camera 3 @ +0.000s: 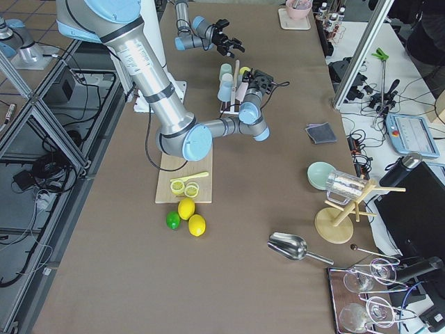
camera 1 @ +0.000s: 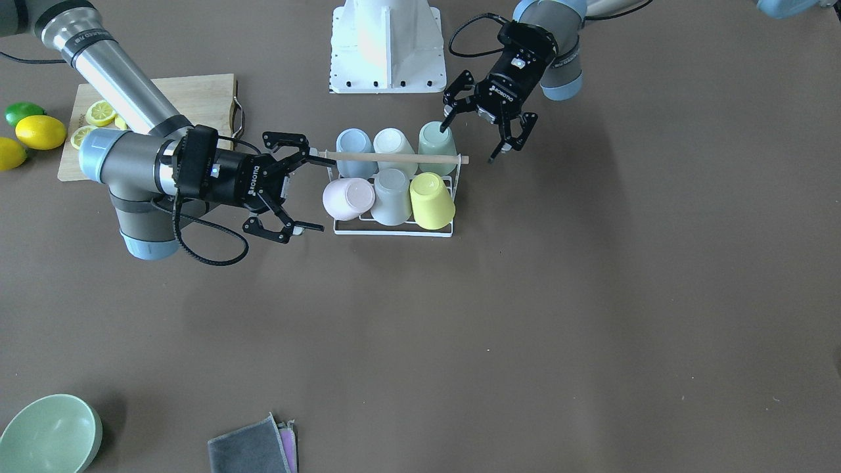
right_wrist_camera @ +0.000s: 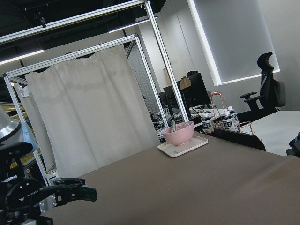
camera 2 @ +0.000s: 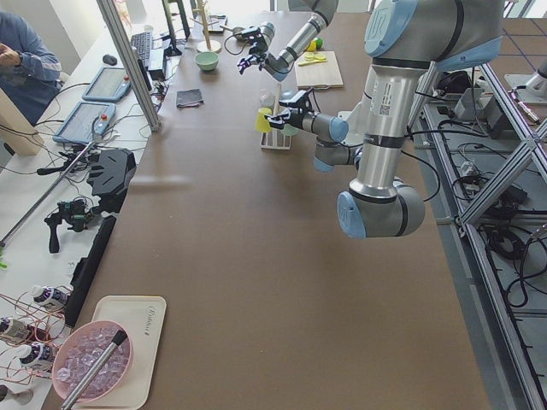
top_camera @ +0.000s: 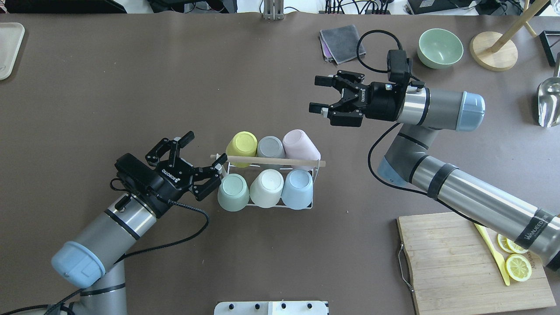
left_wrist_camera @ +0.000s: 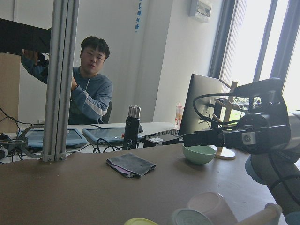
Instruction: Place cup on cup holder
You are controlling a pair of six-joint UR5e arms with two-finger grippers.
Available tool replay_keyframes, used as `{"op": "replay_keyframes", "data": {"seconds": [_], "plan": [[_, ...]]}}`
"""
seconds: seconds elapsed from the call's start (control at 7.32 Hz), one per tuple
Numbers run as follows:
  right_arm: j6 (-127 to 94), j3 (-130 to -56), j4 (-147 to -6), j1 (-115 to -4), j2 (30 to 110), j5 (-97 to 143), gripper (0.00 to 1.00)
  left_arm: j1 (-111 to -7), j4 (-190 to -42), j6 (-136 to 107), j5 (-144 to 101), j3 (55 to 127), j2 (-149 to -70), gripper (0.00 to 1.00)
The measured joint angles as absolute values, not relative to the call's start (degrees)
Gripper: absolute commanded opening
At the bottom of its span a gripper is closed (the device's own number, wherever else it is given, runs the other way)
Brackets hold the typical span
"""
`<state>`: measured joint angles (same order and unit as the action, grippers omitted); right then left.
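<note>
The cup holder, a white wire rack [top_camera: 312, 192] with a wooden rod [top_camera: 267, 161] [camera 1: 394, 157], stands mid-table. It carries two rows of three upturned cups: yellow [top_camera: 242, 143], grey [top_camera: 270, 147] and pink [top_camera: 301, 146] on the far side, green [top_camera: 233, 192], white [top_camera: 267, 188] and blue [top_camera: 297, 189] on the near side. My left gripper [top_camera: 204, 151] [camera 1: 471, 140] is open and empty beside the rod's end and the green cup [camera 1: 437, 139]. My right gripper [top_camera: 315, 94] [camera 1: 315, 192] is open and empty, raised near the pink cup [camera 1: 348, 198].
A wooden cutting board [top_camera: 446, 258] with lemon slices and a yellow knife lies near the right arm. A green bowl [top_camera: 439, 47], a folded grey cloth [top_camera: 339, 41], a wooden stand [top_camera: 494, 54] and a metal scoop [top_camera: 549, 103] sit at the far right. Lemons [camera 1: 39, 131] lie beside the board.
</note>
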<state>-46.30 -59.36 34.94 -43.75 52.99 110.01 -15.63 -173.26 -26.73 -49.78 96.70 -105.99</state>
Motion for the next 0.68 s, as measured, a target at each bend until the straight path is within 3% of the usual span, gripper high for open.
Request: {"op": "replay_keyframes", "data": {"seconds": [0.41, 0.68], "plan": [[-46.0, -59.5, 16.7, -55.9, 53.1, 112.1, 1.0, -25.8, -138.4, -27.0, -50.8, 100.1, -102.5, 0.98], [-45.7, -61.0, -3.0, -62.1, 53.6, 114.6, 1.0, -28.7, -130.2, -26.7, -52.2, 101.6, -100.5, 0.98]]}}
